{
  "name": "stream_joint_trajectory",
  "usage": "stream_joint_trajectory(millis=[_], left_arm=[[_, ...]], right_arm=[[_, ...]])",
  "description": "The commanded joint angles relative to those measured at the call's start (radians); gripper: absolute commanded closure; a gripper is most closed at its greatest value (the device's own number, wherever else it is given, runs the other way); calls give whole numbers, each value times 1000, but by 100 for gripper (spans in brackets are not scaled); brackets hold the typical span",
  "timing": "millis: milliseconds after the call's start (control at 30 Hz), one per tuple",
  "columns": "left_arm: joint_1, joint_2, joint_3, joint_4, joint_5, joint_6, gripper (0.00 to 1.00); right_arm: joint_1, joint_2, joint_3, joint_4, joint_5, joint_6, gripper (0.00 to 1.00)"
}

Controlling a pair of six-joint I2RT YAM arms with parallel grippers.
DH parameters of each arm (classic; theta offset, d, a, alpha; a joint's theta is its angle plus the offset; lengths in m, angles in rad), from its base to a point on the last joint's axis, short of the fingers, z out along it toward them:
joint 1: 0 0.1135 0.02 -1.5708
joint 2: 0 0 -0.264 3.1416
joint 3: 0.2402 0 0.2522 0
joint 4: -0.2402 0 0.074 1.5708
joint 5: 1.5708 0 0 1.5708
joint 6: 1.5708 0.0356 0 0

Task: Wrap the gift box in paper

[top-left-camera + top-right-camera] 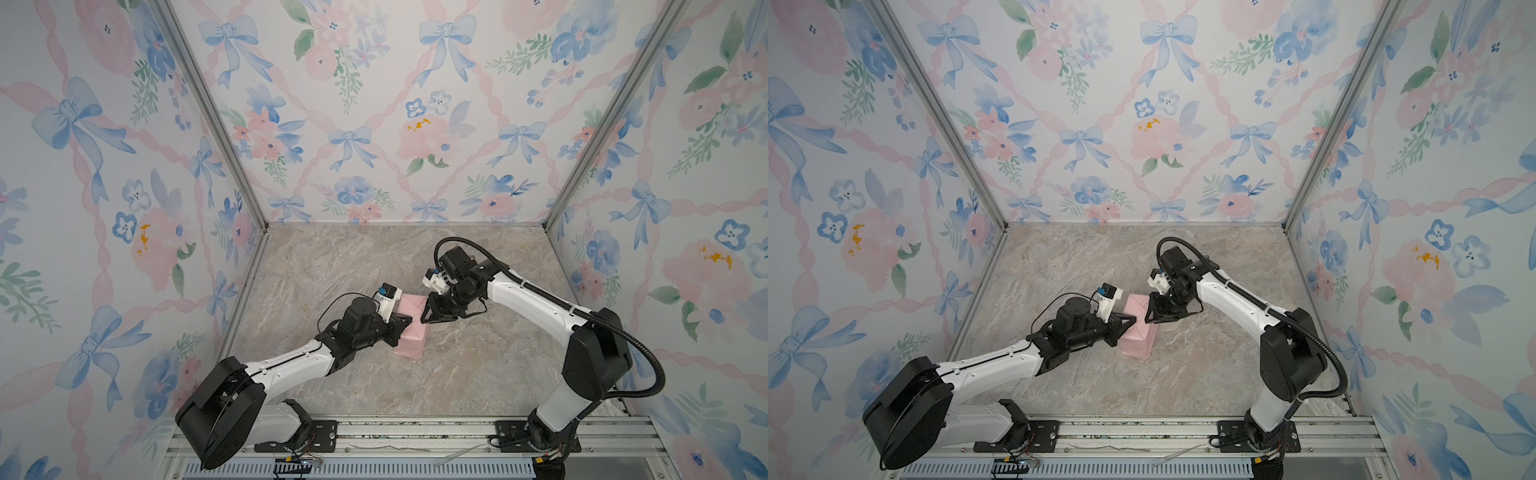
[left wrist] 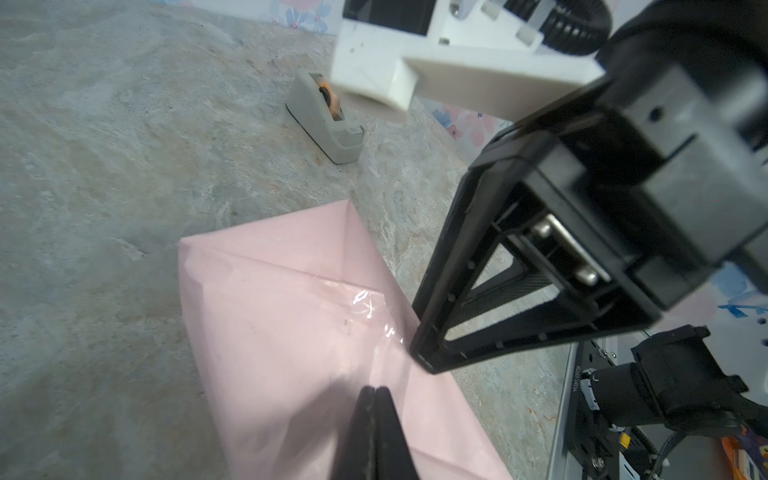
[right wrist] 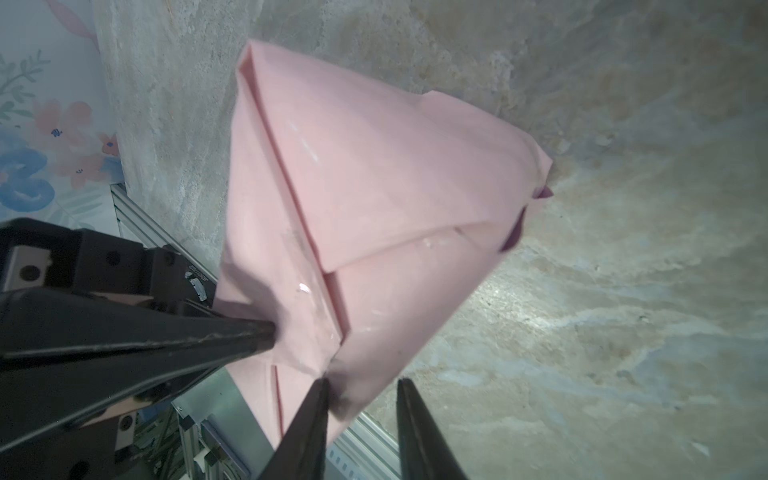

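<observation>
My left gripper has its two black fingers pressed together with nothing between them, and I lean its tip down on the top face of the parcel, which sits about the middle of the grey-brown marbled table, between my two arms in both top views. The thin, creased, pale pink paper is folded all the way round, so the small cardboard gift box is hidden inside and I see none of it. My right gripper comes in from the right with its jaws apart and holds nothing; one finger touches the edge of a folded flap, the other hangs clear beside the parcel. I judge the wrapping nearly done: the seams are closed, the end I can see is tucked into neat triangles, and shiny strips of clear tape lie across the top. What seems left is the flap at my fingertips, which looks pressed rather than stuck, and one corner where the paper's darker purple face peeks out loose. The small beige plastic tape dispenser stands well apart from the parcel, in reach for one more piece
</observation>
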Motion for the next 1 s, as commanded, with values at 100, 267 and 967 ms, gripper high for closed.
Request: stream_joint_trajectory(millis=[100,267,967], left_arm=[[-6,10,-11,-59,-11,21,100],[-6,11,-10,-59,-10,19,100],[-6,13,-5,-59,-12,27,100]], right_arm=[[-24,18,-17,-15,42,-2,69],[-18,-30,10,41,-20,41,56],[-27,45,1,33,41,11,72]])
